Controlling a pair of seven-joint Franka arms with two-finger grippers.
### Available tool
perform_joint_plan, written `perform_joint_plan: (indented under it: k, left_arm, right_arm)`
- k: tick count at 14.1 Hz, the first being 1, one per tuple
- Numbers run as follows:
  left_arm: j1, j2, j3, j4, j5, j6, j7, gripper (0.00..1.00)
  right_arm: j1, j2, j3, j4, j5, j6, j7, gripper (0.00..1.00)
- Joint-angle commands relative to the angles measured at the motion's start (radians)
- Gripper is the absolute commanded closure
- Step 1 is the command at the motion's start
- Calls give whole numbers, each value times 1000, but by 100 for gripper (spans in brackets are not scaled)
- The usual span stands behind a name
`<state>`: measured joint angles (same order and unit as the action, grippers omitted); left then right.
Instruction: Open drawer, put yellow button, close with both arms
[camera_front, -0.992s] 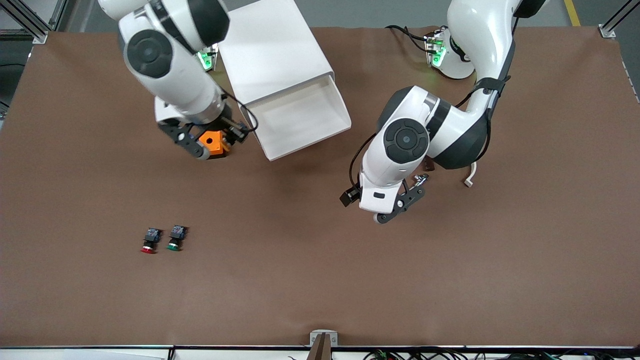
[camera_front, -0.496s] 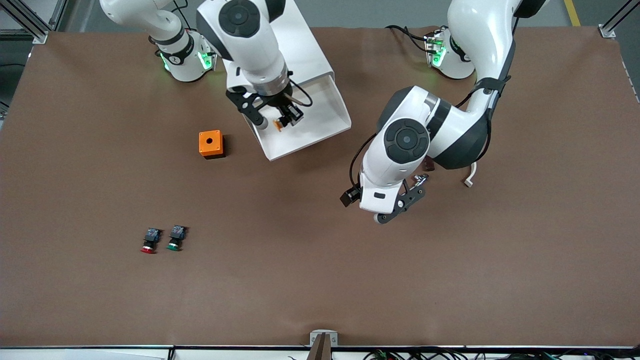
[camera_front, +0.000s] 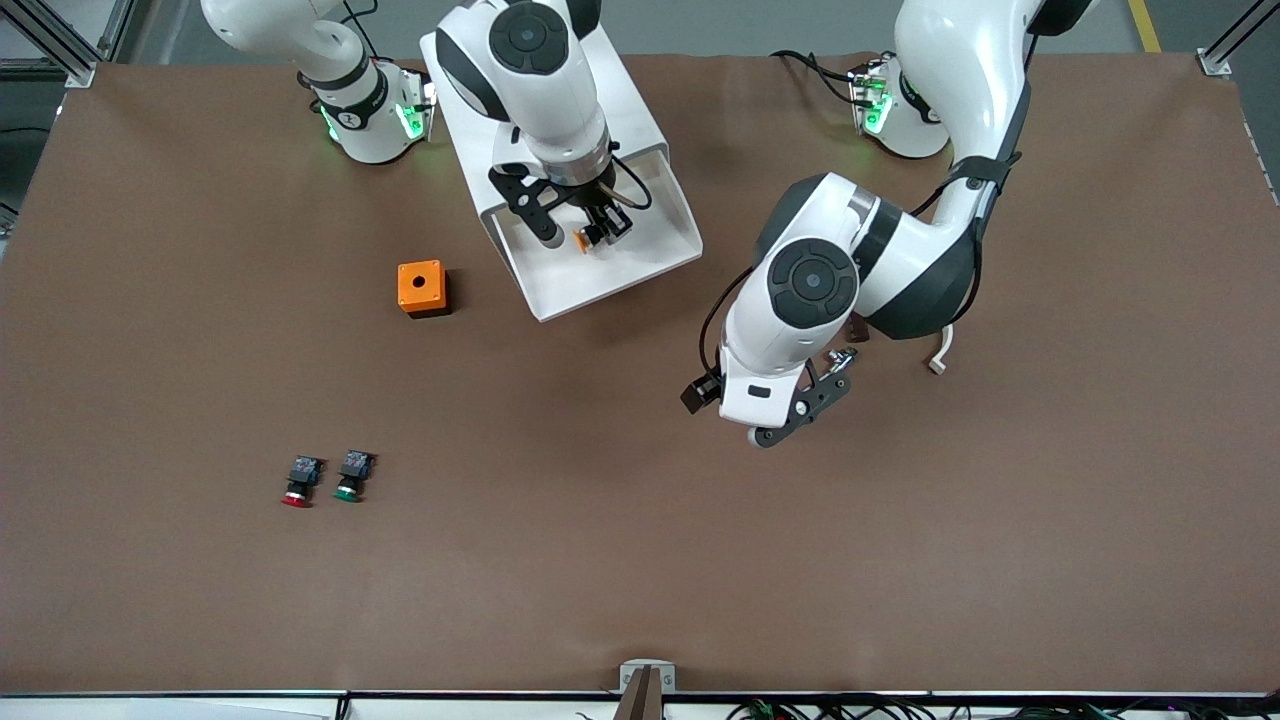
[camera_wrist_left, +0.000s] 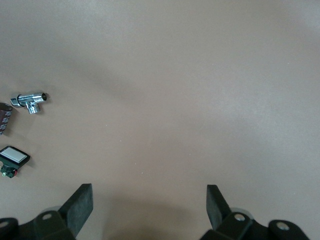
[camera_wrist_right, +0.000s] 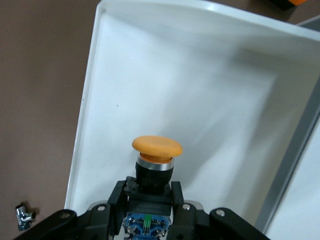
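Note:
The top drawer (camera_front: 655, 262) of the white cabinet (camera_front: 545, 110) is pulled open. My right gripper (camera_front: 590, 232) is over the open drawer, shut on the yellow button (camera_front: 581, 240). In the right wrist view the gripper (camera_wrist_right: 148, 192) clamps the button's black body, with the yellow cap (camera_wrist_right: 156, 145) pointing at the drawer's white floor (camera_wrist_right: 175, 90). My left gripper (camera_front: 800, 408) waits over bare table toward the left arm's end. It is open and empty, and the left wrist view shows its fingers (camera_wrist_left: 80, 205) spread wide over brown table.
An orange box with a hole (camera_front: 421, 288) sits beside the drawer. A red-capped button (camera_front: 299, 482) and a green-capped button (camera_front: 351, 476) lie nearer the front camera. A small chrome fitting (camera_wrist_left: 30, 101) and a small white-faced black part (camera_wrist_left: 12, 157) lie near the left gripper.
My right gripper has carried the yellow button from over the orange box to over the open drawer, then farther over its middle. The left arm has not moved.

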<state>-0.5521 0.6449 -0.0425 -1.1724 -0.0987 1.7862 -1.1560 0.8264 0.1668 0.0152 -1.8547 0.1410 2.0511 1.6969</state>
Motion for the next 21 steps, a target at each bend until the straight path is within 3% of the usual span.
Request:
perform_joint_plan:
  k: [1,2,5,7,14,18,21]
  left_arm:
    - [-3,-24,0,-29,27,4,-19,0]
    - [-3,-25,0,-35,27,4,-19,0]
    - [-14,-28,-5,-52,51,4,-62,0]
    - [-43,-28,-5,-53,51,-1,-97,0]
    - [-158,-21,-4,-78,62,10,-206,0]
    - [-215,-8,-5,-76,120,47,-212,0]
    - [-252,5,-7,-76,119,91,-212,0]
  right_arm:
    - [16,8,-12,17,5,0,23,35]
    - [10,11,-12,37,6,-6,17,1]
    - [-1,22,-17,92,6,-29,-14,0]
    - [-62,28,-18,156,6,-130,-133,0]
    - [-415,17,-20,333,-14,-524,-866,0]
    - [-590,5,-20,351,-106,-612,-1260,0]
    - [-722,-4,-21,353,-107,-657,-1499,0]
